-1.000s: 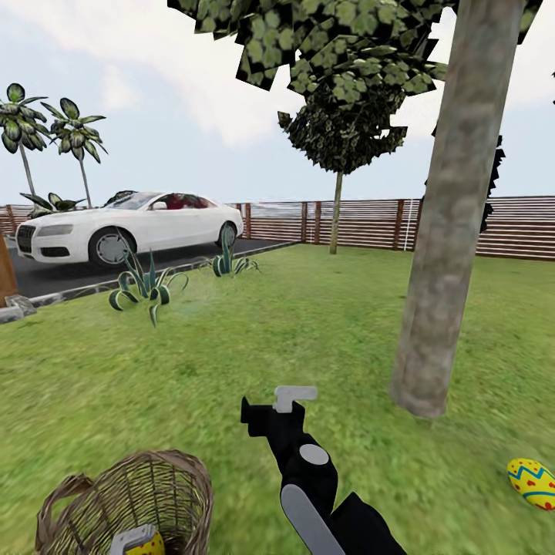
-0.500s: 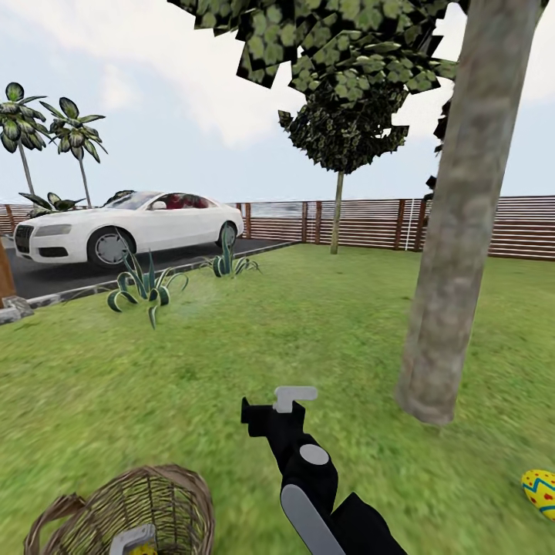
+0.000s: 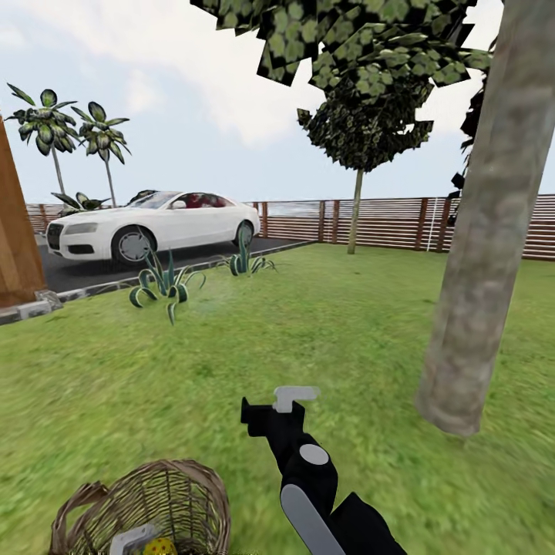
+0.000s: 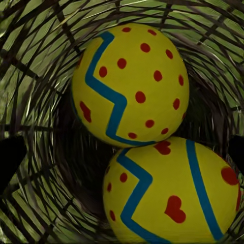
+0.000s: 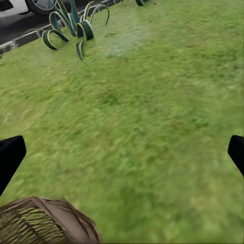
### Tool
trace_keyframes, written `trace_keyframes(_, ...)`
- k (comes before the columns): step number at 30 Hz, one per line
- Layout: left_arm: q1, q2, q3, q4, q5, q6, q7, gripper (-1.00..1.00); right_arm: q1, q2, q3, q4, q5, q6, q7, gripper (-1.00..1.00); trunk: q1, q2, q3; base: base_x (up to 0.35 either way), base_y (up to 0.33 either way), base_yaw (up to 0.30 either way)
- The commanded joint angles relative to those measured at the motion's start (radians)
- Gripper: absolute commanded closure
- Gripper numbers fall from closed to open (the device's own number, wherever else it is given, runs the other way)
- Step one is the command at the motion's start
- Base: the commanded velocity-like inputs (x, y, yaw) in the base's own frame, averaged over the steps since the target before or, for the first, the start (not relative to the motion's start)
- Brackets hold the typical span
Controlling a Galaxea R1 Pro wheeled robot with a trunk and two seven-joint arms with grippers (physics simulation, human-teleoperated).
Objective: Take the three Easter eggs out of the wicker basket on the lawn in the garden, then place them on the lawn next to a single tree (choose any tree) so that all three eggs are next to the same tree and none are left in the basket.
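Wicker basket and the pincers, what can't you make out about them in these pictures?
- Wicker basket: head view, cut off by the bottom edge, so its contents barely show.
- Easter eggs: left wrist view, the nearer egg runs off the frame.
- Left pincer: left wrist view, dark tips at the edges; touching an egg or not, unclear.
- Right pincer: right wrist view, likewise cropped, over lawn.

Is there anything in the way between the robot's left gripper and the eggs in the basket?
Nothing visible. In the left wrist view, two eggs, one touching the other, lie straight ahead inside the basket, with open space between the fingertips and them. Only the woven wall surrounds them.
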Motion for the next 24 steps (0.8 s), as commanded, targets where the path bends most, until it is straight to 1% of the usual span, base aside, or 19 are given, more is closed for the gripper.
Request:
trace_keyframes(1,0.0,0.001,-0.008,-0.001,0.009,0.004,-0.001,-1.0,-0.001,0.0,0.001,-0.001,-0.007,0.003,-0.009,-1.0,0.0,-0.001,-0.002,0.001,-0.008,0.244)
trace_keyframes(5,0.0,0.001,-0.008,-0.001,0.009,0.004,0.002,-1.0,-0.001,0.0,0.001,-0.001,-0.007,0.003,-0.009,-1.0,0.0,-0.001,-0.002,0.003,-0.114,0.122)
trace_keyframes(15,0.0,0.001,-0.008,-0.001,0.008,0.004,0.001,-1.0,0.0,0.0,0.001,-0.001,-0.007,0.003,-0.009,-1.0,0.0,-0.001,-0.003,0.06,-0.143,0.045)
trace_keyframes(19,0.0,0.001,-0.008,-0.001,0.008,0.003,0.0,-1.0,0.0,0.0,0.001,-0.001,-0.007,0.003,-0.009,-1.0,0.0,-0.001,-0.003,0.114,-0.051,0.098)
trace_keyframes(24,0.0,0.0,-0.008,-0.001,0.008,0.002,0.0,-1.0,-0.001,0.0,0.002,-0.001,-0.007,0.003,-0.009,-1.0,0.0,-0.001,-0.003,0.052,-0.011,0.023)
